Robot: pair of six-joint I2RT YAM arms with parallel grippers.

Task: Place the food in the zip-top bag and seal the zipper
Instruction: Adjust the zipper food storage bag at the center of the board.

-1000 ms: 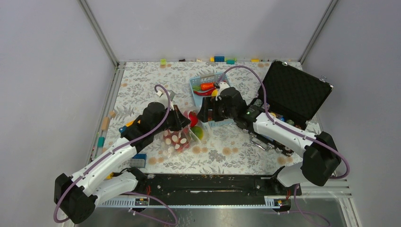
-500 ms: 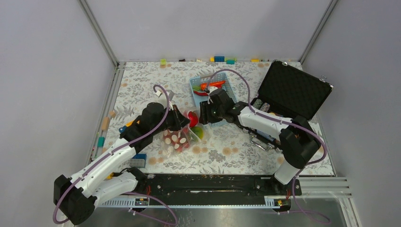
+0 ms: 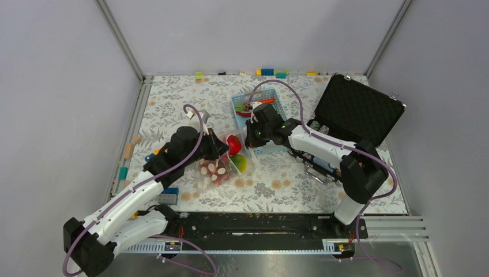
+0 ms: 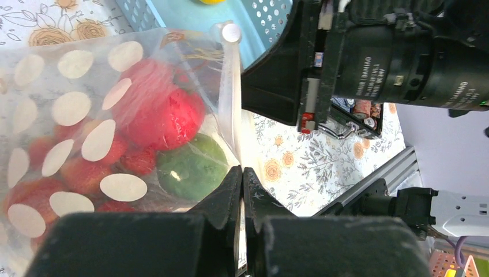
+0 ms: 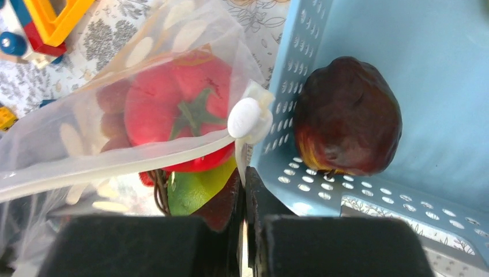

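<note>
1. Food: a red tomato [image 5: 173,104], a green piece [image 4: 190,170] and smaller red pieces, all inside the bag, just ahead of and left of the left jaws. They look hard, glossy and round. I judge them light but liable to roll and shift the load.
2. Zip-top bag [image 4: 155,57]: clear film with white dots, bulging with food and stretched between the two sets of jaws. I judge it soft, slippery and shapeless. Bare film would slide or crease in a pinch, so the stiffer top edge is the place to hold it.
3. Zipper [image 4: 229,98]: a whitish strip running straight out from the left jaws to a white slider [image 5: 244,118], which sits just above the right jaw tips. Whether the seam is pressed shut along its whole length cannot be told.
4. Left gripper [image 4: 242,179]: jaws closed flat on the zipper, at the end away from the slider.
5. Right gripper [image 5: 244,176]: jaws closed, apparently pinching the zipper's thin end directly under the slider.
6. Light-blue basket [image 5: 300,86]: immediately right of the right jaws, its wall against the bag's corner. It holds a dark red fruit [image 5: 346,115], not yet bagged.
7. Open black case [image 3: 357,109]: well apart, beyond the right arm.
</note>
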